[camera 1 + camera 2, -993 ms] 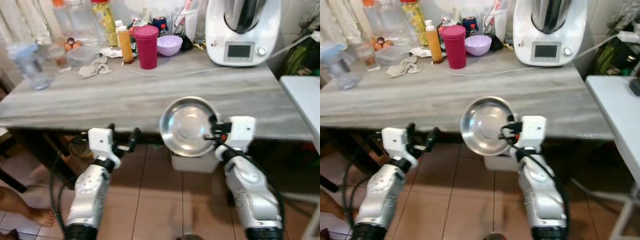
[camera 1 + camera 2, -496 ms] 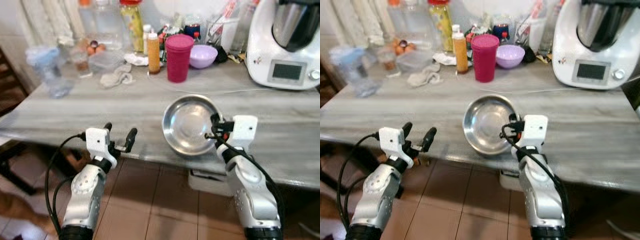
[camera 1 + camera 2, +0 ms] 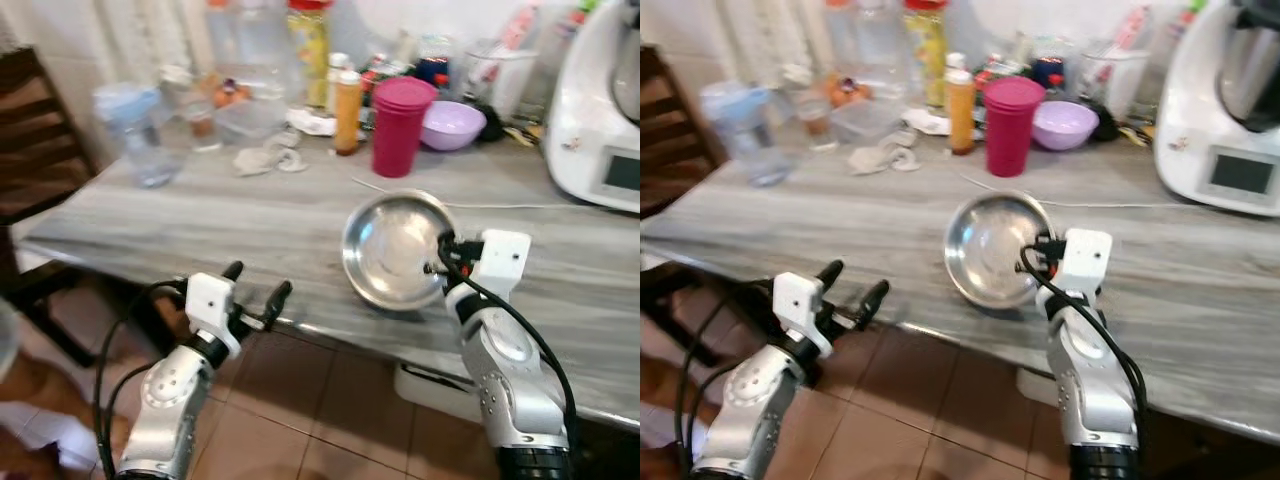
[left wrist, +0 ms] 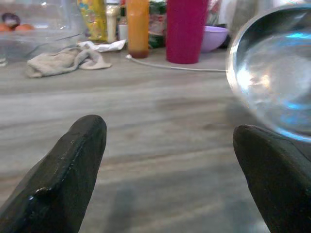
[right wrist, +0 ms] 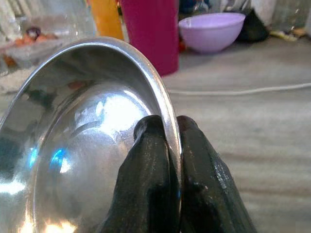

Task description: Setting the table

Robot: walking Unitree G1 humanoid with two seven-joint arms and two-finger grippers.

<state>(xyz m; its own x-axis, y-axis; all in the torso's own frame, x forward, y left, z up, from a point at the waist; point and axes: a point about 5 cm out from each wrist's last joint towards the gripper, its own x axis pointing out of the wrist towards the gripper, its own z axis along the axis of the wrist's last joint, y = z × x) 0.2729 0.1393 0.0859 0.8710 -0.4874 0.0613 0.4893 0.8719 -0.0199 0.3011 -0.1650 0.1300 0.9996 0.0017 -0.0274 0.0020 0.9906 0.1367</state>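
Observation:
A shiny steel bowl (image 3: 395, 250) hangs tilted over the front part of the grey wooden table (image 3: 250, 215), its hollow facing me. My right gripper (image 3: 441, 262) is shut on the bowl's right rim; in the right wrist view the two black fingers (image 5: 155, 160) pinch the rim (image 5: 165, 104) between them. My left gripper (image 3: 256, 283) is open at the table's front edge, left of the bowl, holding nothing. Its fingertips (image 4: 73, 160) stand wide apart in the left wrist view, with the bowl (image 4: 272, 73) off to one side.
At the table's back stand a magenta tumbler (image 3: 397, 125), an orange bottle (image 3: 347, 98), a purple bowl (image 3: 452, 122), a crumpled cloth (image 3: 262, 158), clear containers (image 3: 150, 140) and a white kitchen machine (image 3: 605, 140). A thin white cable (image 3: 480, 205) crosses the table. A dark chair (image 3: 35, 140) stands at the left.
The camera has shifted leftward and closer to the table. The bowl, still gripped on its rim, now hangs further over the tabletop. The left gripper stays open.

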